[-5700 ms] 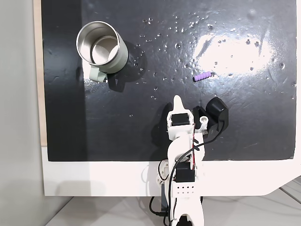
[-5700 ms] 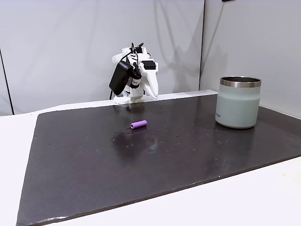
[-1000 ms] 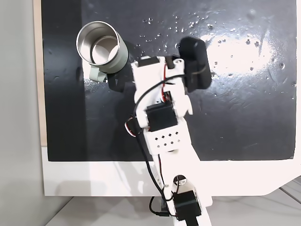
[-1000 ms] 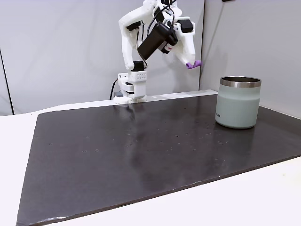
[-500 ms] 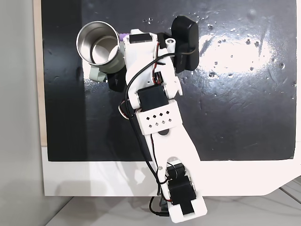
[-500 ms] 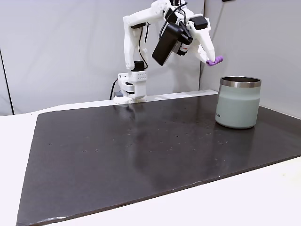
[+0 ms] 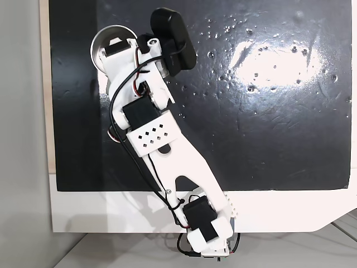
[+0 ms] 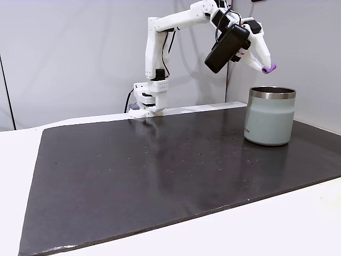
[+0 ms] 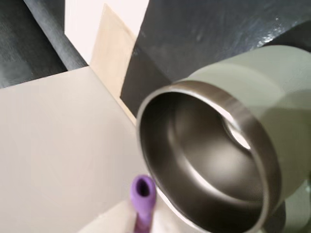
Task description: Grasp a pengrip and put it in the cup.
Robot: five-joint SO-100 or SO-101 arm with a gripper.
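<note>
End effector (image 8: 266, 67) pinches the purple pengrip (image 8: 269, 68), held in the air above the cup (image 8: 270, 116), over its mouth. In the wrist view the pengrip (image 9: 143, 198) sits just outside the rim, tube axis pointing forward; the cup's mouth (image 9: 209, 165) lies to the right there, but the gripper is over it, about to release.

A brushed, shiny steel interior and rim are shown on the cup (image 9: 214, 179), whose outer wall (image 8: 269, 120) is coated in a smooth, matt grey-green finish. The pengrip (image 9: 142, 199) is seen as soft-looking, matt purple material with a hollow end. The arm (image 7: 148, 120) is built of smooth white plastic with matt black blocks and thin cables. A dark, slightly glossy mat (image 8: 160, 176), dotted with small raised specks and bright glare, is laid over a smooth white table (image 8: 298, 224)
</note>
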